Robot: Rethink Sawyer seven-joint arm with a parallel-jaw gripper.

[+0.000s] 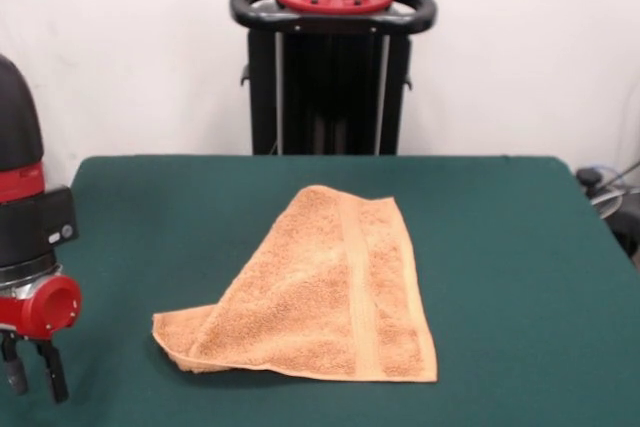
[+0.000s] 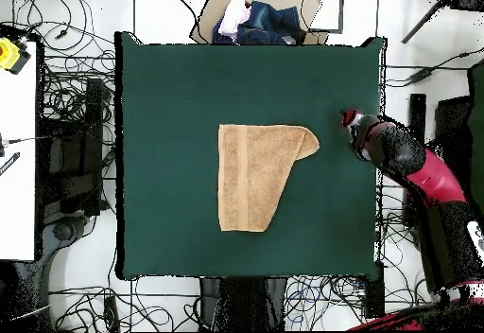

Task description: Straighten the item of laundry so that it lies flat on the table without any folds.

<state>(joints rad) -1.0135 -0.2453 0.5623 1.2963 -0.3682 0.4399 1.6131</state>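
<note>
The towel point(image 1: 330, 297) lies about the middle of the table point(image 1: 500, 237), with green cloth showing on every side of it. It is orange-tan terry, fuzzy all over, and a flat woven band point(image 1: 358, 287) runs across it close to one hemmed edge. It does not lie open as a full rectangle. From above, the towel point(image 2: 257, 176) has one straight long edge and two square corners on the band's side, while the opposite side is cut off by a long slanting line that narrows the cloth to a rounded tip point(image 2: 310, 141). In the front view a corner point(image 1: 172, 332) sticks out from the towel as a thin point, and a doubled edge shows beneath it, so part of the cloth is folded over on itself.

The gripper point(image 1: 32, 372) hangs over the table's edge, well apart from the towel and touching nothing. Its two dark fingers point(image 1: 52, 372) point down with a wide gap between them, and nothing is held. From above, the arm point(image 2: 416, 173) reaches in from the table's side nearest the towel's rounded tip.
</note>
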